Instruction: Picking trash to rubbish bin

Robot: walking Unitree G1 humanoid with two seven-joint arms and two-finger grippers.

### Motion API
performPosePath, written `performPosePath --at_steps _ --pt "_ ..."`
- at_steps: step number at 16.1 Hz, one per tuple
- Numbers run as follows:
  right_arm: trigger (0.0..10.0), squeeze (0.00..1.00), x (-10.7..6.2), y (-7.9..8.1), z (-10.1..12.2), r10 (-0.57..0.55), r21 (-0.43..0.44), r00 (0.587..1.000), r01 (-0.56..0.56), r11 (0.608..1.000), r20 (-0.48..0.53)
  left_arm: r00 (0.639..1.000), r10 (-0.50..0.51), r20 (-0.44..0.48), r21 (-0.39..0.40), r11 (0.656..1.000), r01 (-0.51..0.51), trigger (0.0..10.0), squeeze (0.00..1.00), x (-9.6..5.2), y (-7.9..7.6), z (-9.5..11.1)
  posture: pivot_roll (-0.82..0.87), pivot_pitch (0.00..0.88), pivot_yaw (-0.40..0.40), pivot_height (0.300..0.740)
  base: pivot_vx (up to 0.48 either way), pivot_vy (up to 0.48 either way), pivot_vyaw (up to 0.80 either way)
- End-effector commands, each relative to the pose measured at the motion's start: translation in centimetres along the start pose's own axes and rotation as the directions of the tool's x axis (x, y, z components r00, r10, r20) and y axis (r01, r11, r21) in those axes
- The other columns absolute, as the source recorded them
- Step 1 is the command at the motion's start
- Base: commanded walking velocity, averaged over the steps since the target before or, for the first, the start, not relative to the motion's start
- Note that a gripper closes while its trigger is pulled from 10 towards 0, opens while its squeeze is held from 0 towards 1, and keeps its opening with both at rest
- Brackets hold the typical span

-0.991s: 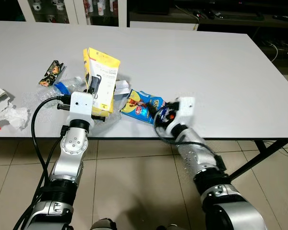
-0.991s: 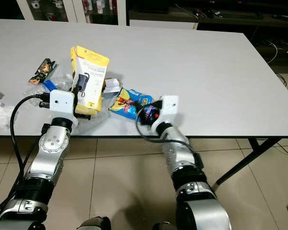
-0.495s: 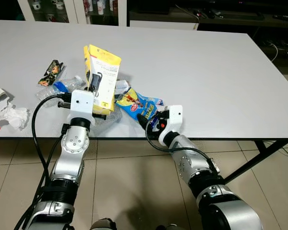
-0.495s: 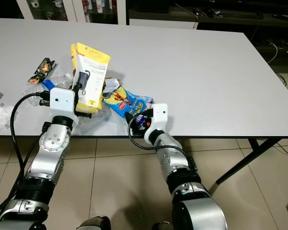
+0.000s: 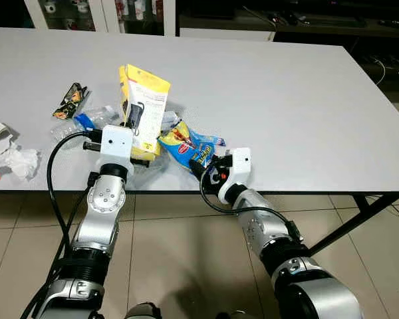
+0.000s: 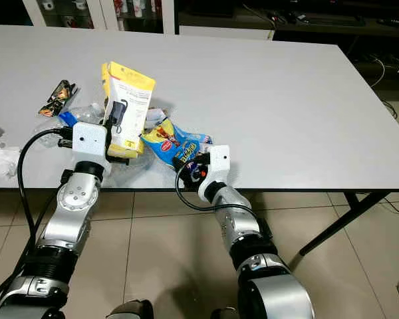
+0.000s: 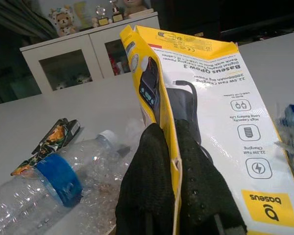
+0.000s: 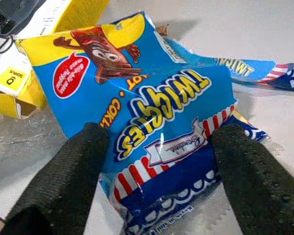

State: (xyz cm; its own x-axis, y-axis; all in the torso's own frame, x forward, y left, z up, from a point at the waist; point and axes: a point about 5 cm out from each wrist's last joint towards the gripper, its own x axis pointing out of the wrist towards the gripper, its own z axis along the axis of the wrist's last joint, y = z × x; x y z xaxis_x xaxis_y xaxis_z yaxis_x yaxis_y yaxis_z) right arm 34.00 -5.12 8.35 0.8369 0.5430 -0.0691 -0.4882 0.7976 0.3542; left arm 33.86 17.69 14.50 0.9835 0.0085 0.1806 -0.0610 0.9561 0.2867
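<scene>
The left hand (image 7: 174, 161) is pinching the left side edge of the yellow cardboard package (image 5: 146, 106), fingers closed tight on it, one on each face, holding it upright just above the table (image 5: 286, 86) near the front edge. It's a stiff printed box-card with a black gadget pictured on it.

The right hand (image 8: 157, 147) is sitting wide open around the blue snack bag (image 5: 189, 145), one black finger on each side of the bag's lower end, not clearly squeezing it. The bag is lying crinkled and tilted, its top leaning toward the yellow package, just beside it. It's glossy foil-plastic with yellow lettering and red-and-white stripes.

Right behind the left hand a crushed clear plastic bottle (image 7: 44, 186) with a blue label band is lying on its side, and a small dark wrapper (image 5: 72, 100) is lying past it. Crumpled white paper (image 5: 16, 159) is sitting well off at the table's left end.

The table is a plain matte light grey with dark legs, standing on beige tiled floor (image 5: 179, 259). White glass-door cabinets (image 7: 73, 63) are running along the back wall.
</scene>
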Motion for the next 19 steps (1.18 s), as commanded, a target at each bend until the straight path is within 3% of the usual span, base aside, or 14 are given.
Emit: performPosePath --at_steps 1,11,19 --pt "0.0 0.00 -0.2 0.1 -0.7 -0.001 0.007 1.000 0.001 1.000 -0.020 0.999 -0.021 0.032 0.005 1.000 0.020 10.0 0.00 0.4 -0.4 0.9 0.04 0.097 -0.073 0.740 0.000 0.000 0.00" --pt "0.0 0.00 -0.5 -0.6 -0.6 -0.026 -0.002 1.000 0.026 1.000 -0.012 0.999 -0.024 0.036 0.005 1.000 0.023 10.0 0.00 0.6 -0.5 1.0 0.05 0.090 -0.070 0.740 0.000 0.000 0.00" --pt "0.0 0.00 -0.3 -1.9 1.9 -0.110 -0.023 0.989 0.113 0.993 0.097 0.999 -0.021 0.041 0.000 1.000 0.021 10.0 0.00 0.7 -0.7 1.1 0.04 0.081 -0.071 0.740 0.000 0.000 0.00"
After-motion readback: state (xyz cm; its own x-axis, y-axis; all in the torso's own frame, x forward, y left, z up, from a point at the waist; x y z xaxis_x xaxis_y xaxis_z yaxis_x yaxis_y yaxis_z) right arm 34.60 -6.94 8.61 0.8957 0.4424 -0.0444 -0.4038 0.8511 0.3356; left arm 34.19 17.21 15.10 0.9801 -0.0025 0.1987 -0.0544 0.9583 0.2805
